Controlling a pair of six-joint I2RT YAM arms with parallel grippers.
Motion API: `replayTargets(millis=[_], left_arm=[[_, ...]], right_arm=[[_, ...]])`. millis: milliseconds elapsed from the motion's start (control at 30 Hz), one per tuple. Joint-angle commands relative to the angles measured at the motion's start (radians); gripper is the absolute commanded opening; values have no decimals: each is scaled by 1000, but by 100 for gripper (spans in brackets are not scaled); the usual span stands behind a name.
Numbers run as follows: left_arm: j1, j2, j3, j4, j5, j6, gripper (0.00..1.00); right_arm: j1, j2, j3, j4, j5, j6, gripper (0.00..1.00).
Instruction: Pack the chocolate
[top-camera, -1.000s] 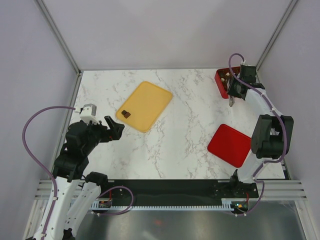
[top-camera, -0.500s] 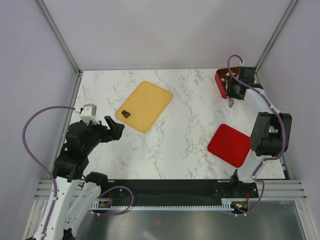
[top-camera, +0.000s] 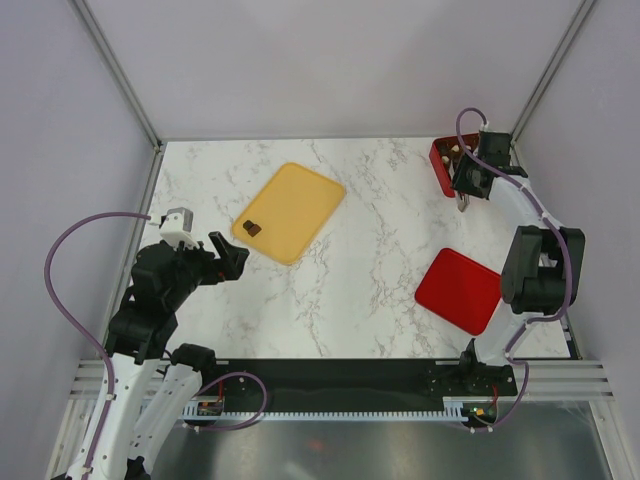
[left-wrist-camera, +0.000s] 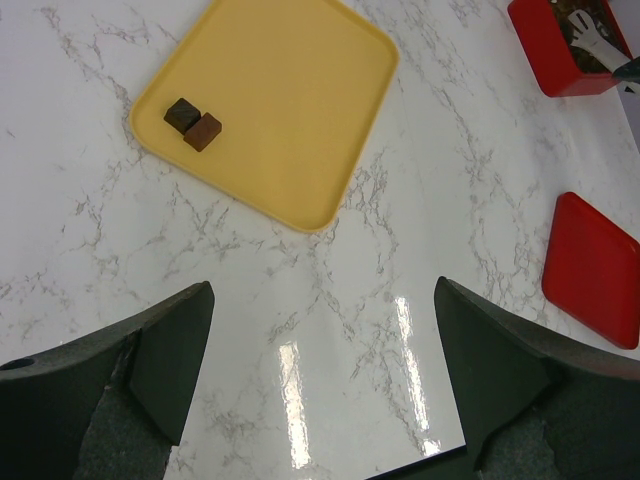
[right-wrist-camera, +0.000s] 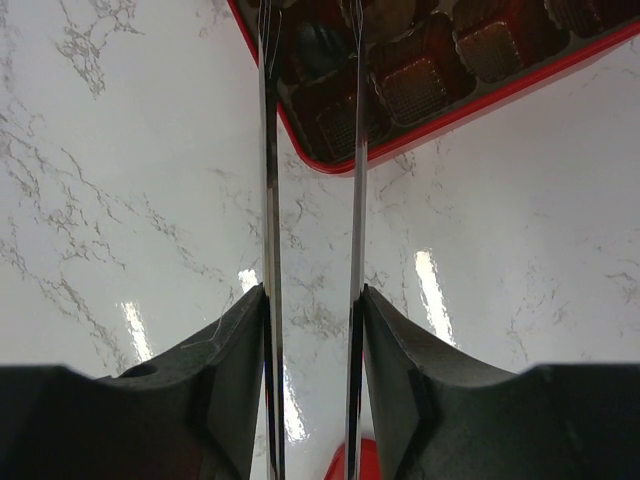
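Note:
Two dark brown chocolate pieces lie side by side on the yellow tray, also seen in the top view. The red gridded box at the far right holds several pieces in its cells. My right gripper holds metal tweezers. Their two blades stand apart and reach over the box's near corner cells. In the top view this gripper sits at the box. My left gripper is open and empty over bare marble, short of the tray.
A flat red lid lies on the table's right side, near the right arm's base; it also shows in the left wrist view. Frame posts and purple walls surround the marble table.
My right gripper with the tweezers has opened slightly. The left arm and the tray have not moved.

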Motion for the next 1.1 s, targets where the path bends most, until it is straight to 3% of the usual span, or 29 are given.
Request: replayTargets(millis=[0,167,533,767,1067], left_arm=[[6,-3,-8,29,-8,12,100],[6,-2,-8,29,-7,13,100],[6,0,-8,29,-16,10,100],[6,-2,-8,30,-22,9,100],[4,-5,-8,29,-22,9,100]], right_arm=[[0,-86,39,13,-46,16,48],[69,-127,29,22,-76,13,47],[496,-149,-24,156,-117,-38,48],[724,-63,-4,229,-111,-75,49],[912,40,37,259,-48,-130,52]])
